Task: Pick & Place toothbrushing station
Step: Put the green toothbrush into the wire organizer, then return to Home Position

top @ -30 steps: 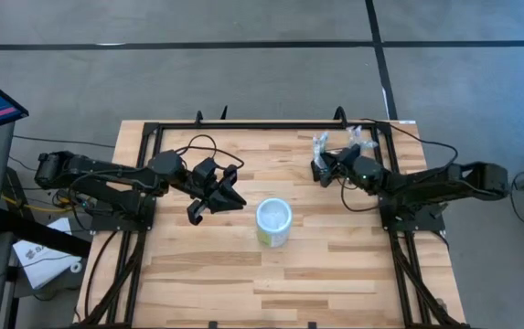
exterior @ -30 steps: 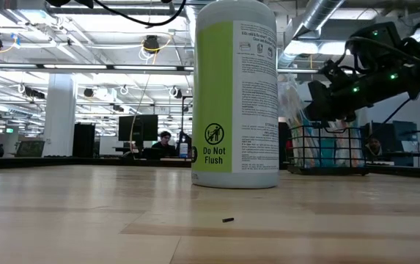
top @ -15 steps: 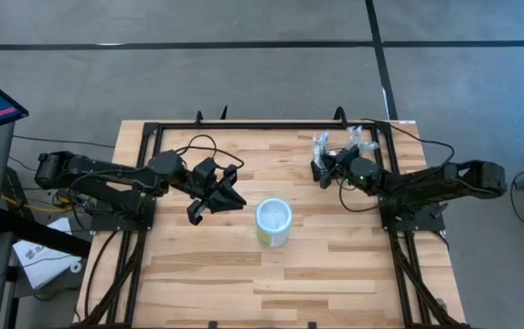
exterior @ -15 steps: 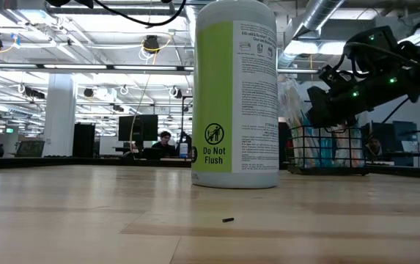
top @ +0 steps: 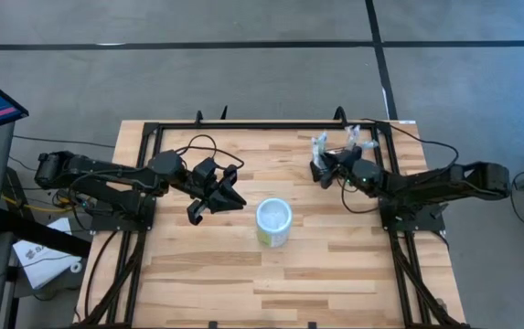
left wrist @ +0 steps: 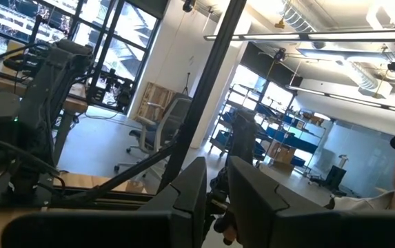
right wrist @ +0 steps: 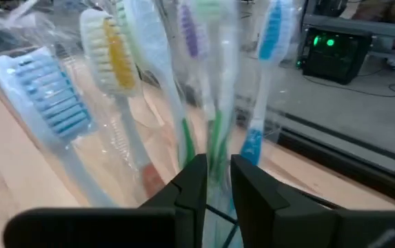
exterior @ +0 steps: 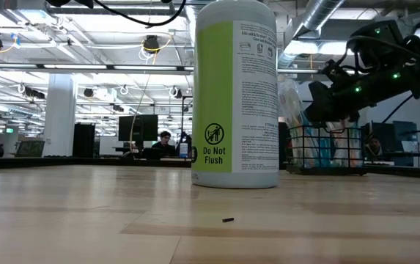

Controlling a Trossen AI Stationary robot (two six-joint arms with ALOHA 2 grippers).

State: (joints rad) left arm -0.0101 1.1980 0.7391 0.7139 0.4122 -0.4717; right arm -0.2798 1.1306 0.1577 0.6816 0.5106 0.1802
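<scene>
Right gripper (top: 322,170) is hovering at the table's 1 o'clock corner, nosing into the toothbrushing station (exterior: 325,150), the small black wire basket sitting on the wood at that far right corner. In the right wrist view its two dark fingers (right wrist: 191,184) are standing a narrow gap apart, with wrapped toothbrushes (right wrist: 118,65) just beyond the tips; whether the tips are pinching a wire or a wrapper I cannot tell. The brushes are standing upright in clear packets, bristles up, crowding the basket. Left gripper (top: 208,199) is waiting near table centre, at about 9 o'clock of the white-and-green canister (top: 273,222), fingers (left wrist: 190,189) likewise a slim gap apart and holding nothing visible. Risks as judged from here: the jaws could be closing on a slippery brush wrapper rather than the basket wall, so a lift would be pulling out brushes and leaving the basket behind. A grip on one edge of a light basket could tip it and spill the brushes. The table frame (top: 379,137) is close beside the basket, so a careless swing could be snagging it.
</scene>
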